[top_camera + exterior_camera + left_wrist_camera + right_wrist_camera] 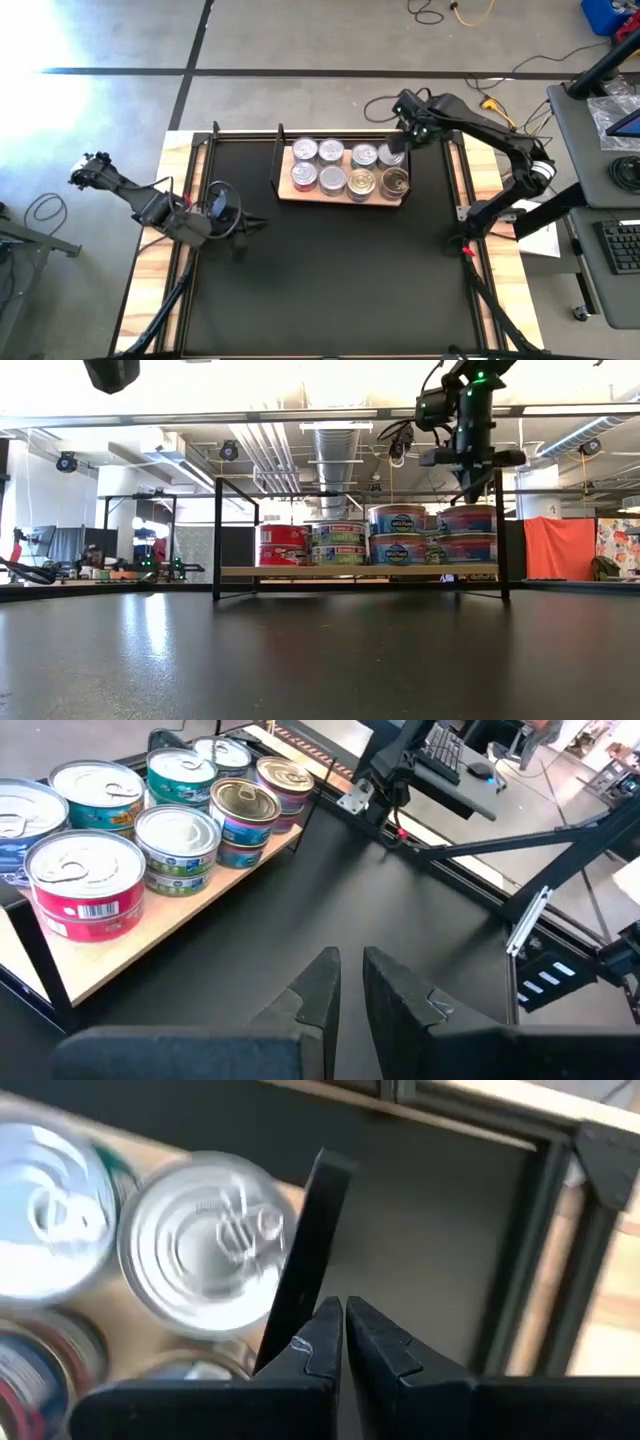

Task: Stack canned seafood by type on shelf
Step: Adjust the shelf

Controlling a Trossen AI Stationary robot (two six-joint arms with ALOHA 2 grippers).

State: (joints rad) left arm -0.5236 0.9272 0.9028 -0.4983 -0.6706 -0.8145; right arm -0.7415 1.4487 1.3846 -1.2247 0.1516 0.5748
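Cans [348,168] all sit on the shelf [340,197], which lies at the far side of the black mat [320,270]; I see none loose on the mat. From above they read as two rows of four, and the low view shows some positions two tins high, with the red-sided one at the shelf's left end.

My right gripper [404,132] hangs above the shelf's right end, just over the black frame bar [305,1260], fingers pressed together and holding nothing. The silver-topped can [205,1240] nearest it is just beside the bar.

My left gripper [240,226] waits high over the mat, well apart from the shelf on its left side, fingers [320,985] nearly together with a narrow gap, empty.

Judgement: stacking looks close to finished.

Risks from here:
- Right gripper is close to the frame bar. A sideways or downward move could strike the bar and jolt the whole shelf, toppling the two-high stacks.
- Descending with fingers together onto a can top would push rather than grasp; a tin could slide off the board's edge.
- Whether each stack is truly one type I cannot confirm, since several labels are hidden.
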